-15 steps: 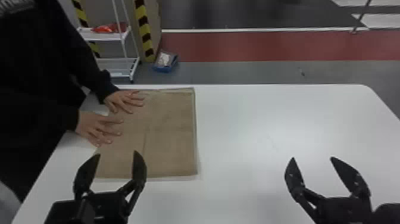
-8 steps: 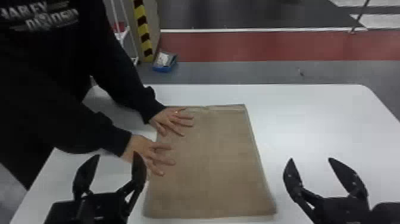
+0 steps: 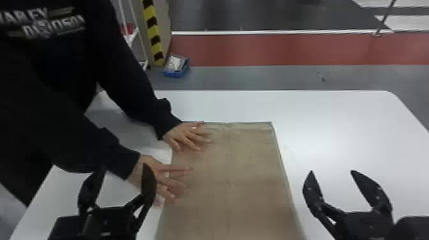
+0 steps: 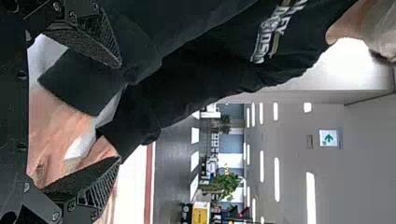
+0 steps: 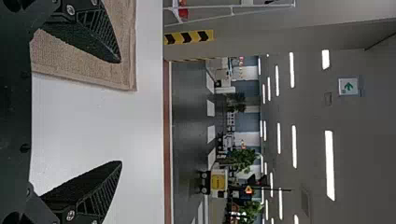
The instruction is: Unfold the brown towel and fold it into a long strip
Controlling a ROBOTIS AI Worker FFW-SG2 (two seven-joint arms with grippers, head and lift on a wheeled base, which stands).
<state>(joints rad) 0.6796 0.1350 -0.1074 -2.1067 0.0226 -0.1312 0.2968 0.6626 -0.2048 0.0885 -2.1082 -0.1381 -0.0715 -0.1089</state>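
Brown towel: the brown towel (image 3: 229, 178) lies flat on the white table (image 3: 344, 127), spread as one broad panel. It runs from mid-table toward me and out past the head view's bottom edge. I cannot count its layers.
Towel edges: the far edge carries a paler, slightly rippled strip; the right edge slants outward as it comes nearer.
Far hand: one hand (image 3: 185, 135) of a person, palm down, fingers spread over the brown towel's far left corner.
Near hand: the person's other hand (image 3: 164, 180) is at the brown towel's left edge, fingers pointing inward across it.
Left gripper: I have the left gripper (image 3: 124, 167) just left of the brown towel, pincer wide. In its wrist view the near hand's skin shows past the fingers; contact, cannot tell.
Right gripper: my right gripper (image 3: 332, 171) is to the right of the brown towel, its pincer wide too, with nothing between the fingers. Its wrist view has a towel corner behind one finger.
Sleeves: dark sleeves (image 3: 127, 76) reach in from the brown towel's left.
Floor: beyond the brown towel and the table's far edge, a blue box (image 3: 175, 72) sits near a yellow-and-black striped strip (image 3: 154, 32).
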